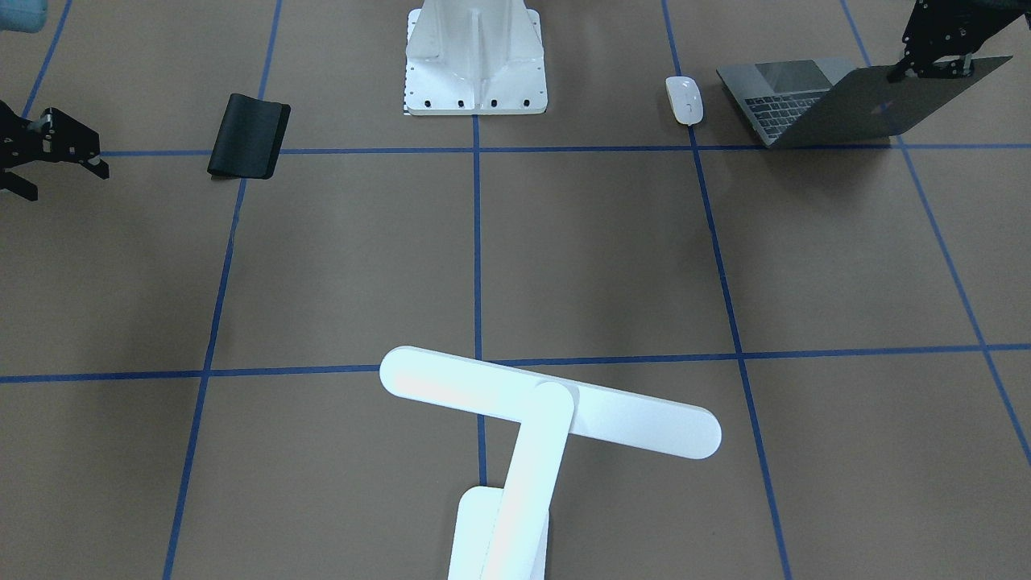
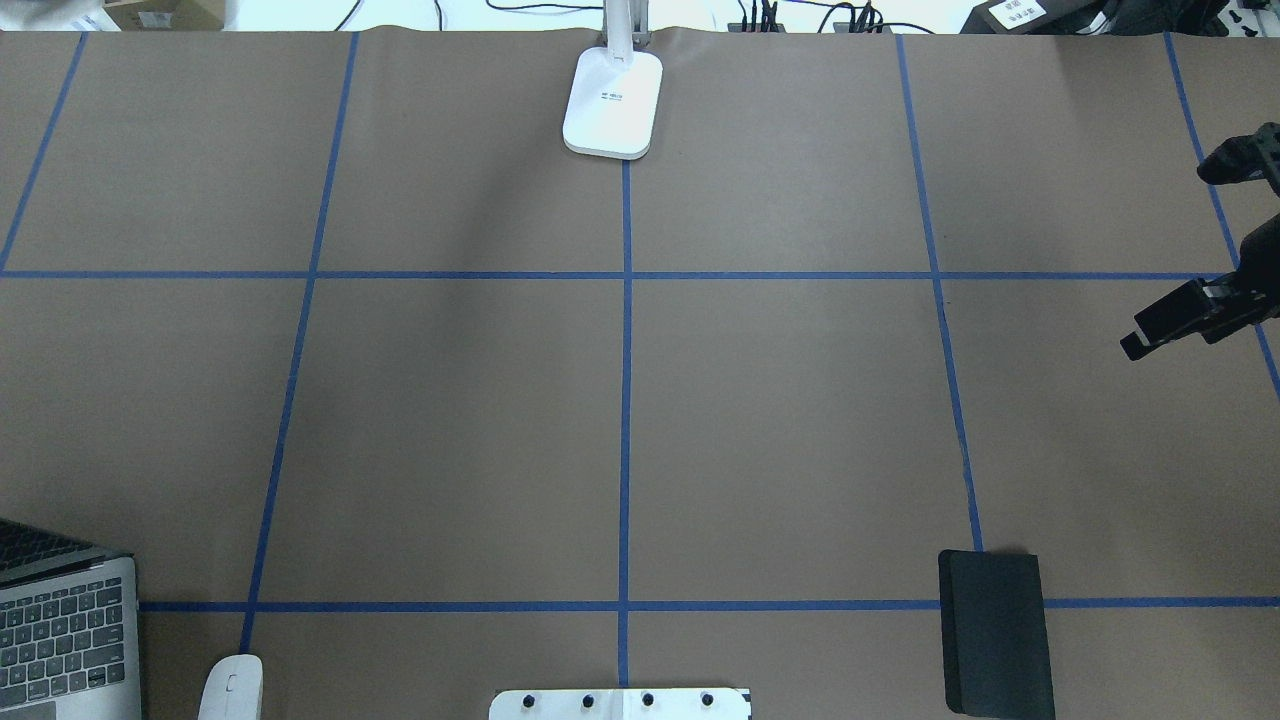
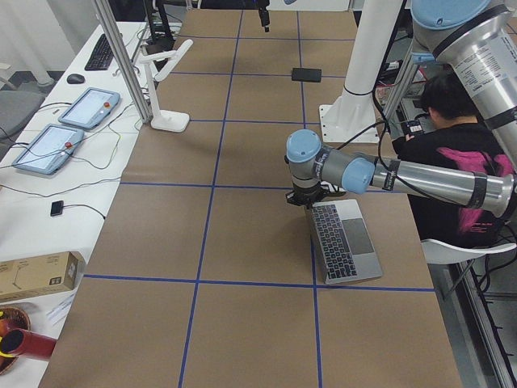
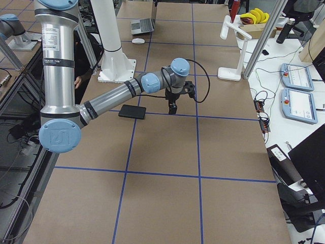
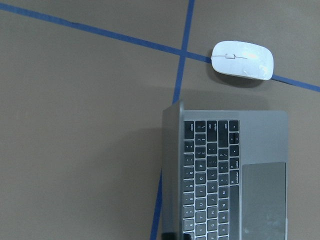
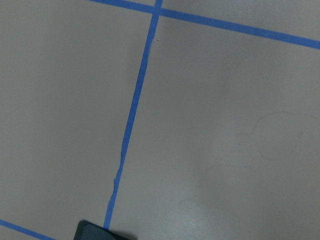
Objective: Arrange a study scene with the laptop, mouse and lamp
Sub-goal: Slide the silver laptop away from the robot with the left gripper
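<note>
Lamp (image 1: 548, 411) on blue-taped, seemingly paper-covered table (image 1: 322, 266)

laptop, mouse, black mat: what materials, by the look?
Laptop: likely anodised aluminium, matte grey, even sheen. Mouse: glossy white plastic, bright highlights. Black mat: matte, soft rounded edge; rubber or leatherette perhaps, can't tell.

I have the left arm (image 3: 436, 179) reaching out low and nearly level, wrist bent downward. The left pincer (image 1: 926, 68) is pinched on the top edge of the laptop (image 1: 870, 105) lid. My right arm (image 4: 114, 96) stretches forward over the counter (image 4: 162, 168) with its wrist turned down. The right pincer (image 2: 1170, 255) hangs above the surface, fingers spread wide, gripping nothing.
</note>
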